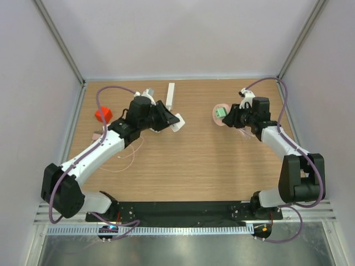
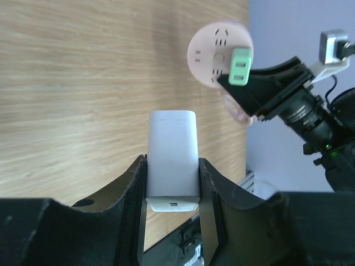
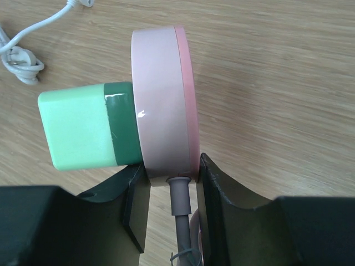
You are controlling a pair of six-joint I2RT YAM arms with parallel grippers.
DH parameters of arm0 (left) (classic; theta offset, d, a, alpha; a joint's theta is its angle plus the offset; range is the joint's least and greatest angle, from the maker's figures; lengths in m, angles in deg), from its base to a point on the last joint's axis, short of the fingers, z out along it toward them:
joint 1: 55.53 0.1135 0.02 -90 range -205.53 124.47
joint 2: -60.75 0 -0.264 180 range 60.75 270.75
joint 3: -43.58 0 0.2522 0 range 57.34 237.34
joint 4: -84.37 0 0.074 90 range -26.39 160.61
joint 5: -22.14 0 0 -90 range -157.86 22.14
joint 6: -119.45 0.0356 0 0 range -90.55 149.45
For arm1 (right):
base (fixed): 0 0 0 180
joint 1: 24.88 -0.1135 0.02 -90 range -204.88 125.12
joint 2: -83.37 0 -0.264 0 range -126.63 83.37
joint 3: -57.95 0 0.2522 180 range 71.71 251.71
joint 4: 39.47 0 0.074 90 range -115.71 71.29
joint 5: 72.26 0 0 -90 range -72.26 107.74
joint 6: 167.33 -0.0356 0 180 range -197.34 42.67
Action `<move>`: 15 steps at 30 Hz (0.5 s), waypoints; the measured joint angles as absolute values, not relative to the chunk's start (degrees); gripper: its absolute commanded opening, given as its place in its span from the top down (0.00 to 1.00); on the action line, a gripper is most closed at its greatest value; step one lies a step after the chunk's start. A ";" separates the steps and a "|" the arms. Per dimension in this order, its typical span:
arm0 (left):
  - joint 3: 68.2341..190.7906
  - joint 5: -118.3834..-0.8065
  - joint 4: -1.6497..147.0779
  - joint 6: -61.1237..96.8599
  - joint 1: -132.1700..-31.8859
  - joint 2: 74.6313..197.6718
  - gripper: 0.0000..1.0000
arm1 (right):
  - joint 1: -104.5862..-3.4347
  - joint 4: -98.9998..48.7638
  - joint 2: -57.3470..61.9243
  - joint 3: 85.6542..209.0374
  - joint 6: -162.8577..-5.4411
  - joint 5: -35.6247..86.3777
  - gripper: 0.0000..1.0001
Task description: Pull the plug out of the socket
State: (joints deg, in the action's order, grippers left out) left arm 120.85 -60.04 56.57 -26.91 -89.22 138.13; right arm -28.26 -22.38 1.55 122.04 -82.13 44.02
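My left gripper [image 1: 173, 124] is shut on a white plug [image 1: 178, 120], held between the fingers [image 2: 208, 188] above the wooden table; the plug [image 2: 172, 160] is apart from the socket. My right gripper [image 1: 234, 117] is shut on the rim of a round pink socket [image 1: 218, 117], held tilted well above the table. A green plug [image 3: 83, 133] sits plugged into the socket's face, and also shows in the top view [image 1: 222, 112] and the left wrist view [image 2: 241, 65]. The socket's grey cord [image 3: 179, 202] runs down between the right fingers.
A white bar [image 1: 170, 95] lies at the back centre of the table. A red object [image 1: 103, 115] and a thin white cable [image 1: 130, 154] lie at the left. A coiled white cable [image 3: 22, 61] lies beyond the socket. White walls surround the table.
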 measured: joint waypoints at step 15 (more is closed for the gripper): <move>102.47 -61.33 54.16 -24.46 -62.40 123.60 1.00 | -25.88 -22.58 1.35 121.51 -83.86 51.38 0.99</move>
